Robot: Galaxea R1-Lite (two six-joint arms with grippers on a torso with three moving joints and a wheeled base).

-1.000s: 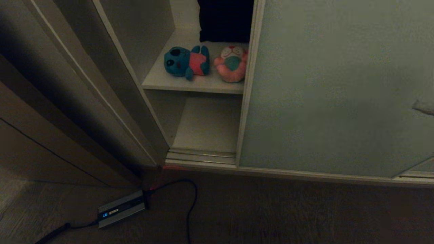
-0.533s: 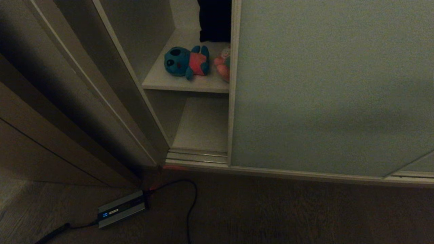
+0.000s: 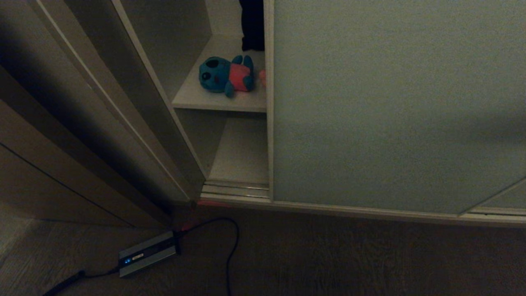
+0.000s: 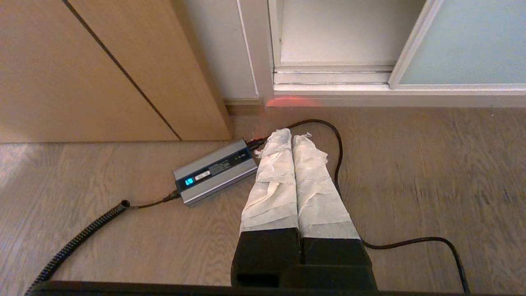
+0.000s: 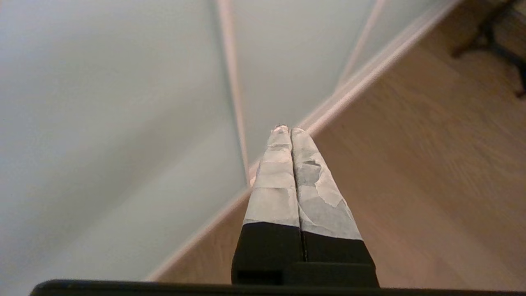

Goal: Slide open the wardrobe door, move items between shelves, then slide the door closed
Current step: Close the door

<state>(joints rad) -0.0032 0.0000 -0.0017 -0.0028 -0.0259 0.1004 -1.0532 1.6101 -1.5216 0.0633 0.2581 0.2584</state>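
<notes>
right gripper [image 5: 286,129] pinched shut, empty, pointing at the floor track; the door [image 3: 390,107] rises upright just beyond its tips, part-closed. left gripper [image 4: 292,137] shut too, parked farther off.

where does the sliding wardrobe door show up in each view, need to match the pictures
Head view: the sliding wardrobe door fills the right part, its edge beside the blue plush toy.
Left wrist view: only its lower corner, upper right.
Right wrist view: the pale panel beyond the right gripper.
Shared landmark: the light rail where door meets floor.
</notes>
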